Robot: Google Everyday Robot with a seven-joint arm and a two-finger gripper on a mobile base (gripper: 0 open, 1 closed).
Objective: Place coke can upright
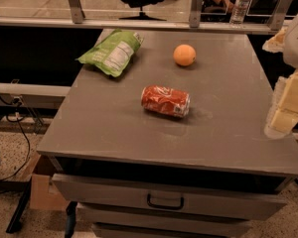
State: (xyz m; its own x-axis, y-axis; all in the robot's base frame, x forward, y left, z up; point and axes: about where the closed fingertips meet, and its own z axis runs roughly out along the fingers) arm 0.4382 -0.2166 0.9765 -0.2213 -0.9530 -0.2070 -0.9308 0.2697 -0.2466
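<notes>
Red can [165, 101] lies on side at table [114, 133] centre. orange [184, 55] behind it, green bag [112, 51] back-left. gripper [287, 108] at table's right edge, well apart from can; fully open.

Tool [287, 112] at far right edge

Coke can [165, 101]: white lettering, not legible. Green bag [111, 51]: white printed panel, unreadable. Gripper [287, 114], right edge above the table: unmarked.

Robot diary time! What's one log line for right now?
coke can: lying sideways on table | gripper: right edge, apart from can | orange, green bag: beyond can | upright: not yet
</notes>
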